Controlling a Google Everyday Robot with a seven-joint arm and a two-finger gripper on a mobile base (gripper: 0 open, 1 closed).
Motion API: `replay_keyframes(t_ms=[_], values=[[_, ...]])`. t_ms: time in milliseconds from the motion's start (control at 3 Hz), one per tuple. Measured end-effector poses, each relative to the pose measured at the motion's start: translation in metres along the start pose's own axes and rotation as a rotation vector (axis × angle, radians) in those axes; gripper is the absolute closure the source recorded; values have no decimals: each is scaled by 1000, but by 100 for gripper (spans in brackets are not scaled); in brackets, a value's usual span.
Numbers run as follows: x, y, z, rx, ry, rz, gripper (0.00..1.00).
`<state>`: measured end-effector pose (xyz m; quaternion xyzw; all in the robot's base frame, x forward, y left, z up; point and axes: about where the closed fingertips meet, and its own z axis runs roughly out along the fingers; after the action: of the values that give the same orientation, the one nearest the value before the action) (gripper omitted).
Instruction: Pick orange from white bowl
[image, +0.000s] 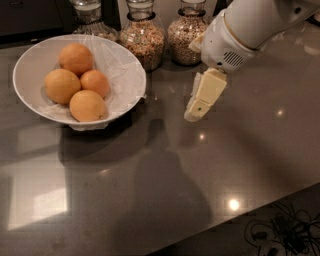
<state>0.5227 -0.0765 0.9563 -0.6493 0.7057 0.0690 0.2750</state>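
A wide white bowl (127, 75) lined with crinkled clear film sits on the dark counter at the upper left. It holds several oranges (88, 105). My gripper (196, 112) hangs from the white arm at the upper right. It is over the counter, to the right of the bowl and apart from it. It holds nothing that I can see.
Three glass jars of grains stand along the back edge behind the bowl and gripper: one (91, 20), one (143, 35) and one (187, 32). The counter's front edge runs across the lower right, with cables (280, 232) on the floor below.
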Motion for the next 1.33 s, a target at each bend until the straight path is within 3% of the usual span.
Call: replay_keyframes(t_ms=[667, 1000, 1333], values=[[-50, 1, 38, -45, -196, 59, 0], [-77, 6, 64, -105, -242, 56, 0], [-77, 6, 64, -105, -242, 56, 0]])
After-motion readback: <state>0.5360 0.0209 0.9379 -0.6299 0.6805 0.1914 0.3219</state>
